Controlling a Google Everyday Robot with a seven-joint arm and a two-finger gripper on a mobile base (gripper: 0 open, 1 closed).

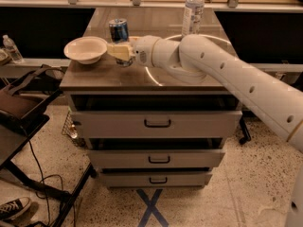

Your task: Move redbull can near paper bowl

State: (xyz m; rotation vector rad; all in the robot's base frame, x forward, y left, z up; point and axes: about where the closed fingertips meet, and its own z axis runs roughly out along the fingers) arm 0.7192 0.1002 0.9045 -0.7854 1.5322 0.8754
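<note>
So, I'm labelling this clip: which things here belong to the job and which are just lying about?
Job: redbull can, held by the end effector beside the paper bowl.
Lying about: water bottle, small bottle at left, sneaker.

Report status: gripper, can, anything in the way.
Gripper just right of paper bowl, jaws shut on redbull can. Can upright, close beside bowl rim. Nothing between them; water bottle stands far back right.

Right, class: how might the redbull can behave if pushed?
Tall and slim, the redbull can probably tips easily if pushed high. Its smooth metal sides look slippery, so the gripper, closed around its lower half beside the paper bowl, may need a firm hold.
</note>
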